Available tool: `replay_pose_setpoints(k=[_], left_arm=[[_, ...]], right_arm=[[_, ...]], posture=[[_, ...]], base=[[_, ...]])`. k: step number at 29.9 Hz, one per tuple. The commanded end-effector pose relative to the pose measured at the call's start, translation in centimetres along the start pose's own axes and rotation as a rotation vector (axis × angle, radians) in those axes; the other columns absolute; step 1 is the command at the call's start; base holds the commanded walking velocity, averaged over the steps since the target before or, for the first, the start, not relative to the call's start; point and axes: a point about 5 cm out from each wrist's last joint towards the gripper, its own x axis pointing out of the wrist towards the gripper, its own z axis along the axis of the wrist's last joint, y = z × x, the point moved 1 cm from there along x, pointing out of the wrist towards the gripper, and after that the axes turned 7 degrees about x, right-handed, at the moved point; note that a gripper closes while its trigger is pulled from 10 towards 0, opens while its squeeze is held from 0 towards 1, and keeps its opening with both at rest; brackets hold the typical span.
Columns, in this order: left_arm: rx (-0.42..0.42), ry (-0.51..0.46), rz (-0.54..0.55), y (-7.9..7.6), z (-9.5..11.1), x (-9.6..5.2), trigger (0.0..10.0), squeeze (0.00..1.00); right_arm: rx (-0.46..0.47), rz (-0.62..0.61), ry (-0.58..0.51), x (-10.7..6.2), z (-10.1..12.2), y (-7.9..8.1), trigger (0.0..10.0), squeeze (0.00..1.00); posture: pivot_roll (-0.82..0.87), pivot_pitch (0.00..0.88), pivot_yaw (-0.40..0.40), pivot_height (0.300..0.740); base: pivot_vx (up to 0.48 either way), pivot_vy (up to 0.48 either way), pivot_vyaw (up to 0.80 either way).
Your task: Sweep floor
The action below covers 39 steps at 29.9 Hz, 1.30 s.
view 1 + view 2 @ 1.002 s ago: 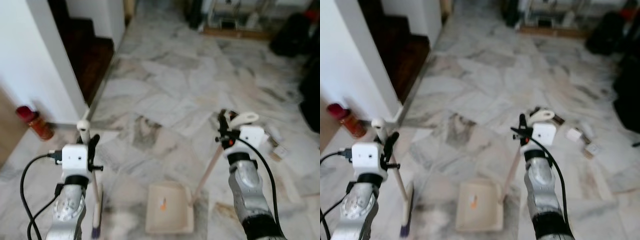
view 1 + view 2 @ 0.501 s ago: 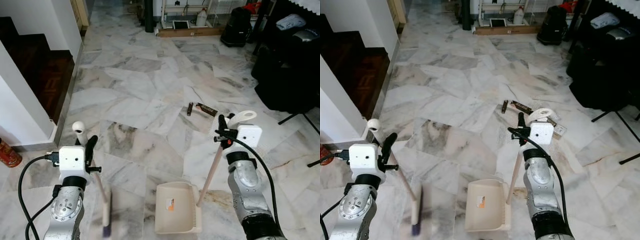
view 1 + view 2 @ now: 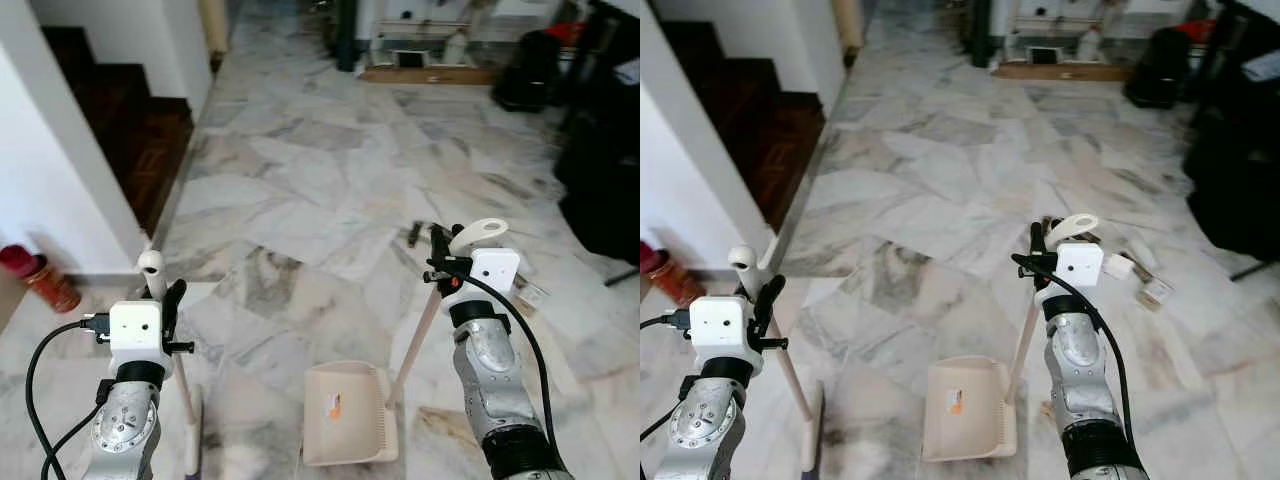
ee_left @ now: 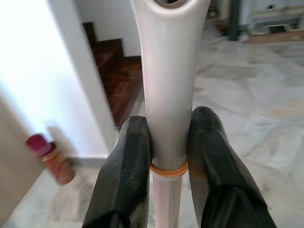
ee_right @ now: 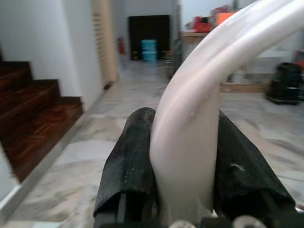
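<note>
Progress: both implements are in hand, sweeping proper looks barely begun. Scraps (image 3: 527, 292) lie on the marble floor (image 3: 300, 180) ahead of the right arm, well apart from the dustpan (image 3: 347, 416), whose tray looks empty apart from a small orange label. Judged: nearly all of the job is left, namely gather the scraps, push them into the pan.

Left tool (image 4: 168, 156): fingers (image 4: 129, 161) clamped on either side of the white broom handle (image 4: 167, 90), just below its looped top. The broom (image 3: 190, 440) head rests on the floor at the near edge of the picture, below the left arm.

Right tool (image 5: 185, 161): fingers (image 5: 130, 156) closed on the curved white dustpan handle (image 5: 190, 128). The pole runs down and inward to the pan, which sits flat on the floor between the two arms, nearer the right one.

Surroundings: dark wooden stairs (image 3: 130, 130) far left; a red canister (image 3: 38, 276) by the white wall.

Broom head and pan stand near each other; scraps lie beyond both.
</note>
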Motion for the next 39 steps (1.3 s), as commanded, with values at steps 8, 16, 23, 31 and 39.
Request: replay_pose_setpoints(k=[8, 16, 23, 31, 39], left_arm=[[0.023, -0.041, 0.020, 0.6, 0.7, -0.2, 10.0, 0.00], [0.027, -0.039, 0.022, 0.7, 0.6, -0.3, 10.0, 0.00], [0.025, -0.039, 0.027, 0.6, 0.6, -0.4, 10.0, 0.00], [0.011, -0.030, 0.033, 0.5, 0.3, -0.5, 10.0, 0.00], [0.003, -0.025, 0.043, 0.7, 0.1, -0.6, 10.0, 0.00]], right_arm=[[0.010, 0.021, -0.034, 0.2, 0.7, 0.5, 10.0, 0.00], [0.010, 0.028, -0.030, 0.1, 0.6, 0.6, 10.0, 0.00], [-0.032, 0.079, -0.040, 0.0, 0.7, 1.2, 10.0, 0.00], [-0.001, 0.077, -0.041, -0.1, 0.7, 1.3, 10.0, 0.00], [-0.026, 0.096, -0.041, -0.1, 0.7, 1.4, 10.0, 0.00]], posture=[[0.00, 0.038, -0.009, 0.740], [0.01, 0.026, -0.009, 0.740], [0.01, 0.016, -0.015, 0.740], [0.01, 0.006, -0.016, 0.740], [0.01, 0.001, -0.017, 0.740]], base=[[0.369, 0.000, 0.00], [0.372, 0.000, 0.00], [0.371, 0.000, 0.18], [0.374, 0.000, 0.30], [0.375, 0.000, 0.00]])
